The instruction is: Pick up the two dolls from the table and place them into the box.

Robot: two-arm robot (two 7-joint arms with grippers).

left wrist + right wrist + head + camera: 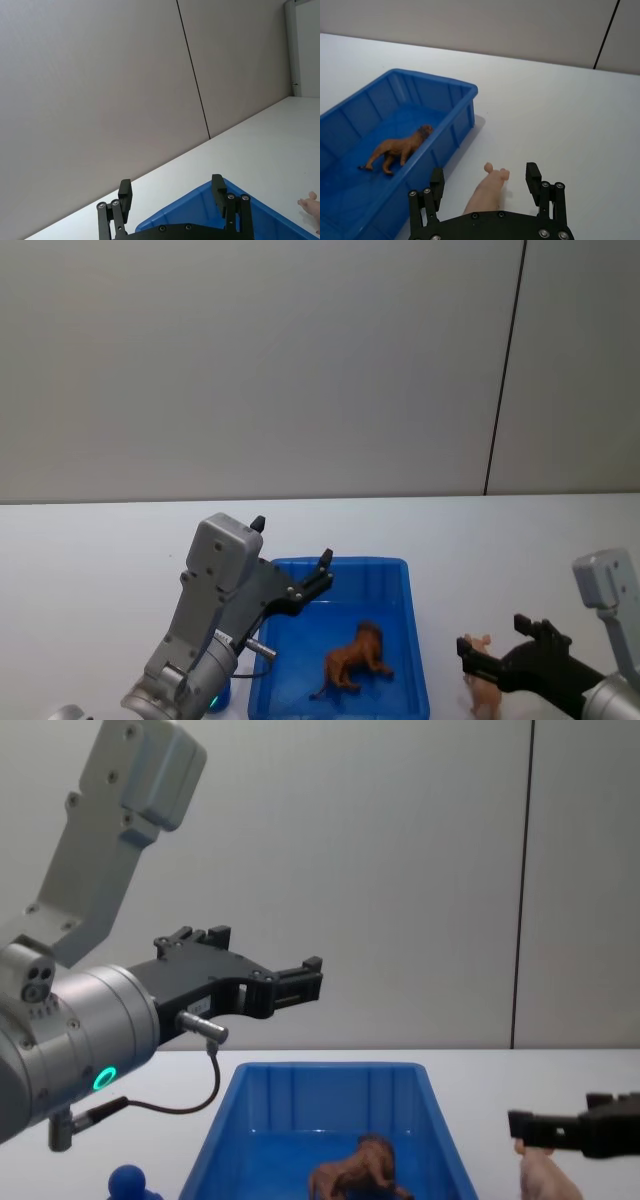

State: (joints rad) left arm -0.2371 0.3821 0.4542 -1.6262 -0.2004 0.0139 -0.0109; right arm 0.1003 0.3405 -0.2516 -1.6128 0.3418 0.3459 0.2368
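Two dolls sit before me on a white counter (pixel 100 560). One is a brown lion (pixel 355 658) and the other a pale pink pig (pixel 483 685).

The lion stands on its feet on the floor of the box (pixel 345 562), a bright blue plastic bin with sloping walls and a thick rim. The doll is toward the near right part of the box, apart from the walls.

The pig is on the counter just to the right of the box, outside it and not touching its wall. From my right wrist, its snout and ears point away from me.

My right pincer (pixel 493 635) is low over the counter at the pig. Its two black fingers (pixel 532 172) are spread wide, one on each side of the doll. A gap shows on both sides, so it has no hold on anything.

My left pincer (pixel 171 182) hangs raised in the air above the left side of the box. It points toward the far wall of the room. Its fingers are also spread wide apart, with nothing between them.

From my chest, a small rounded blue object (pixel 128 1182) shows on the counter near the box's left wall. I cannot tell what it is.

Behind the counter is a plain grey wall (pixel 300 360) with one dark vertical seam.
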